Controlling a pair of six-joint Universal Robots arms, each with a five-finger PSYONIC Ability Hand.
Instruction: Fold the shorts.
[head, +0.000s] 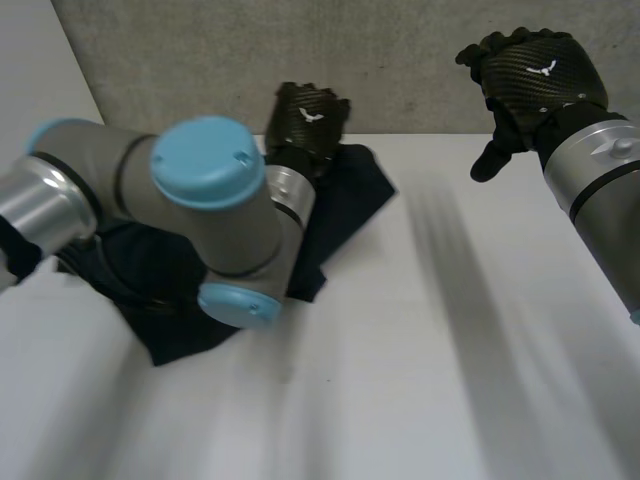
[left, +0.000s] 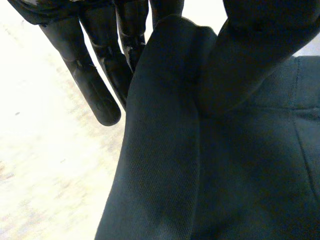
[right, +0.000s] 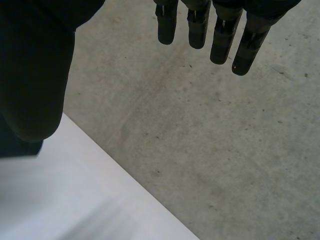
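The dark navy shorts (head: 352, 192) lie crumpled at the table's far left, largely hidden under my left arm (head: 205, 195). My left hand (head: 308, 118) sits at the shorts' far edge with its fingers curled. In the left wrist view a fold of the shorts (left: 200, 165) is pinched between the thumb (left: 260, 60) and the fingers (left: 95, 90). My right hand (head: 535, 75) hangs in the air above the table's far right, away from the cloth. Its fingers (right: 200, 25) are straight and hold nothing.
The white table (head: 420, 380) stretches in front and to the right of the shorts. A grey concrete floor lies beyond the table's far edge, well below both hands.
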